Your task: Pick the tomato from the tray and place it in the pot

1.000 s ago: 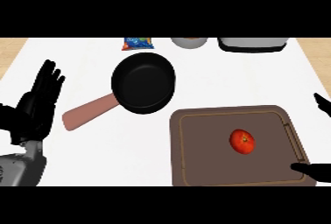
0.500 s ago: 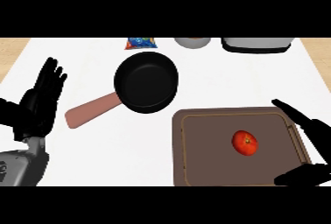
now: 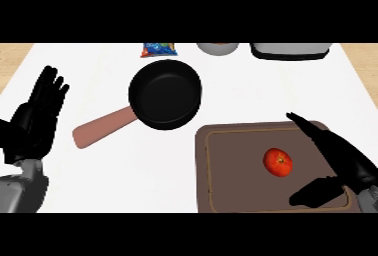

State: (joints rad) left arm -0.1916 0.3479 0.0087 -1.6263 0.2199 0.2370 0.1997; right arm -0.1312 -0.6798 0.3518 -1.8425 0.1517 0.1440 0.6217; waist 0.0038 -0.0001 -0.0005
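- Tomato (image 3: pixel 278 162) lies on the floor of the brown tray (image 3: pixel 229 170), right of the tray's middle, clear of every rim and touched by nothing
- It is small, round and red with an orange sheen and a darker spot near its top; being round and apparently smooth, it would probably roll if nudged rather than gripped
- Right hand (image 3: pixel 353 167) hangs over the tray's right side with fingers straight and set wide from the thumb, holding nothing; the fingers run just right of the tomato and the thumb shows lower, near the tray's front edge
- The step in hand reads as the reach before the grasp: the tomato is not yet lifted and the task has barely begun
- To do it well, the hand should centre the gap between thumb and fingers on the tomato and close only once both sides bracket it, so the fruit is not pushed along the tray floor
- The lift should clear the tray's raised rim before any travel to the left
- The pot (image 3: pixel 165 95), black, round and shallow with a brownish handle pointing down-left, sits on the white tabletop (image 3: pixel 133 175) up-left of the tray, near its corner but apart; a low release over its middle would suit the low wall
- Left hand (image 3: pixel 40 117) rests open, fingers up, at the view's left edge, well apart from pot and tray
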